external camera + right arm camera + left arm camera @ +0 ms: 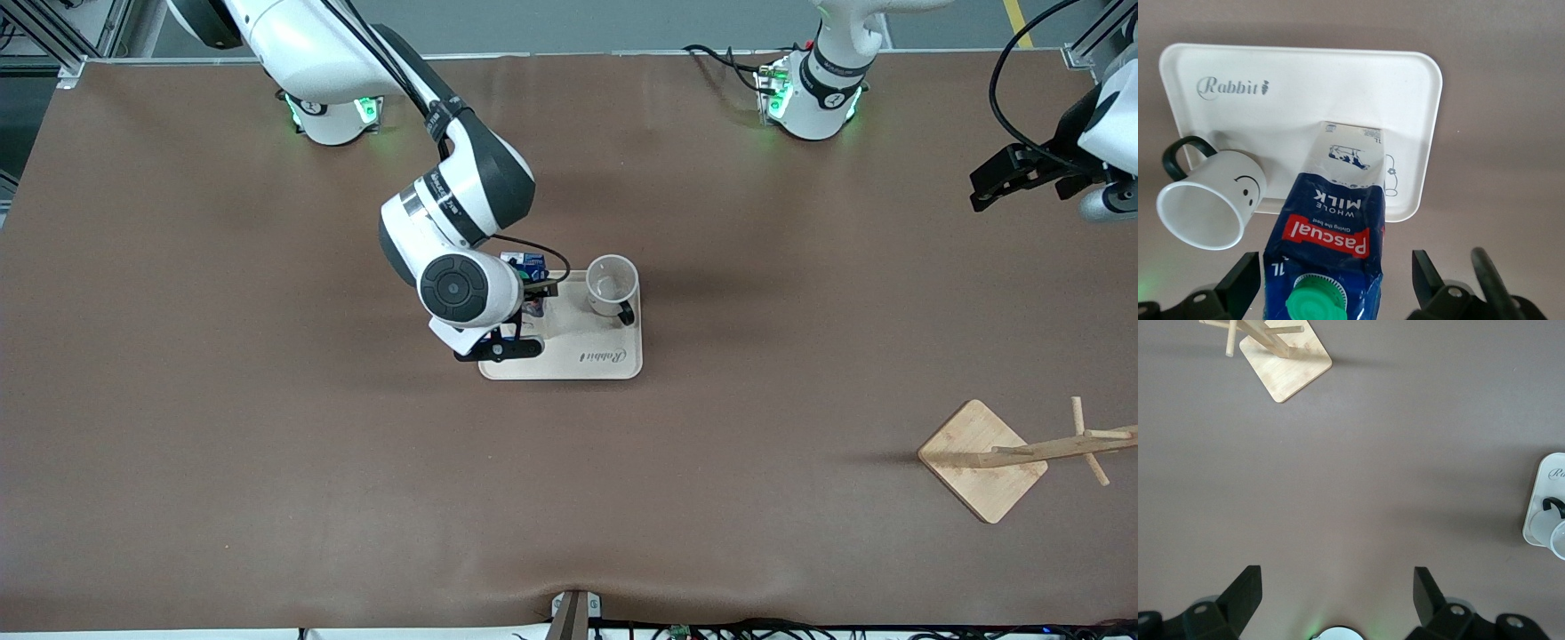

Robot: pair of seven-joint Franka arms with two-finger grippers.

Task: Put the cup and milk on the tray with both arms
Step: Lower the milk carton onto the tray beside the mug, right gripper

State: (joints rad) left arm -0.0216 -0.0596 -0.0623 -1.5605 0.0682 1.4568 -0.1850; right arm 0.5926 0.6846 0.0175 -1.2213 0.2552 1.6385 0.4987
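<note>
The cream tray [578,360] lies mid-table, also in the right wrist view [1305,80]. The white smiley cup [612,284] stands upright on it at the end toward the left arm; it shows in the right wrist view [1211,203] too. The dark blue milk [533,263] with the green cap stands on the tray beside the cup [1331,220]. My right gripper [532,286] is open, its fingers [1241,280] either side of the carton's top with gaps [1335,273]. My left gripper [987,187] waits open and empty, up over the left arm's end of the table [1338,587].
A wooden stand with a square base [982,458] and pegs is near the left arm's end, nearer the front camera than the tray; it shows in the left wrist view [1288,360]. That view also catches the tray's edge [1541,487] and the cup [1555,533].
</note>
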